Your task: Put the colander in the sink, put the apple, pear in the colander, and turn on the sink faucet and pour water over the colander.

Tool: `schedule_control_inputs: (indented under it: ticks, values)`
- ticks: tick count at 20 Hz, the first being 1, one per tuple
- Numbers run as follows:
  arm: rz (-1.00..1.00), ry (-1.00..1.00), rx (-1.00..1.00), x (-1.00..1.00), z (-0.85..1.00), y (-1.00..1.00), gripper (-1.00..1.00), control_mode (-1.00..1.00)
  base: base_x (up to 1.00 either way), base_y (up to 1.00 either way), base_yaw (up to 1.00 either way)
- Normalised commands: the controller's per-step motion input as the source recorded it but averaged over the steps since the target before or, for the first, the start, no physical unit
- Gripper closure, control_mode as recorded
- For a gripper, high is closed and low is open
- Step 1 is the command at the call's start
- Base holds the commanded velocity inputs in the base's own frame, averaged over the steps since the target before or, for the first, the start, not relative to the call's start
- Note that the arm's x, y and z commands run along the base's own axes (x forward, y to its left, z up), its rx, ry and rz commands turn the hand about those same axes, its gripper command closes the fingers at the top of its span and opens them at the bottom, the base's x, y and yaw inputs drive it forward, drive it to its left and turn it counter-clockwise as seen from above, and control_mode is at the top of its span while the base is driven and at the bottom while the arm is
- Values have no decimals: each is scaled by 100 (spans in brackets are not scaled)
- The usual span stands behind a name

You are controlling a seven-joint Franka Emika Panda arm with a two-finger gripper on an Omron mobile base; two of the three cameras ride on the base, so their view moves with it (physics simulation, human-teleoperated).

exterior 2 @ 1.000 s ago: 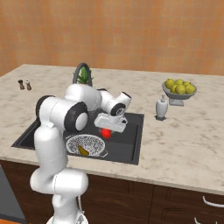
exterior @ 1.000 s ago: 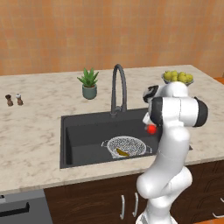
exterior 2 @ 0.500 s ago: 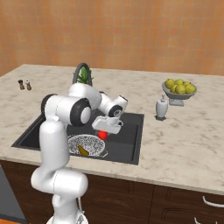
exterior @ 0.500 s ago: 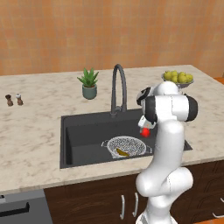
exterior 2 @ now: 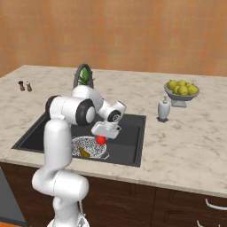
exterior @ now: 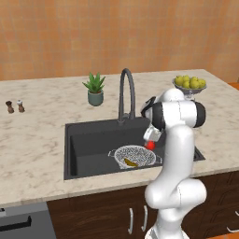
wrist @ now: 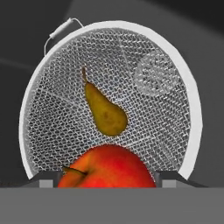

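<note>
The jaws (wrist: 107, 183) are clamped on the apple (wrist: 108, 168), one finger on each side of it, and they hang above the colander (wrist: 175, 65), which sits in the sink (exterior: 91, 140). Seen along the jaws, the mesh bowl lies straight ahead, with the pear (wrist: 104, 111) lying on its floor just beyond the apple.

To do this step well, I judge the apple should be let go only once the jaws are over the bare mesh beside the pear, not on top of it, so that it neither strikes the pear nor rolls toward the rim. A low release would keep it from bouncing out over the shallow wall. From the right base view the apple (exterior 2: 102, 140) looks to sit near the colander's (exterior 2: 84, 144) edge closest to the jaws, so a small move inward over the bowl seems wise first. The jaws should then rise clear of the sink faucet (exterior: 127, 93), which stands behind the basin.

Count: one apple, one pear, one colander, one sink, one faucet. On the bench (exterior: 42, 135) there are also one potted plant (exterior: 95, 88), one footed bowl of yellow-green fruit (exterior 2: 181, 91), one small white bottle (exterior 2: 163, 109) and two small shakers (exterior: 15, 106).
</note>
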Motion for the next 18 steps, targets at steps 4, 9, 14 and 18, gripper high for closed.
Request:
schedule_control_inputs:
  ticks: [4,9,14,18]
  values:
    - [0,0,0,0,-26,3,100,-100,0,0,0]
    - [0,0,0,5,-27,5,100,-100,0,0,0]
    - [-1,0,0,15,-25,6,100,-100,0,0,0]
    - [-2,0,0,13,-19,2,100,-100,0,0,0]
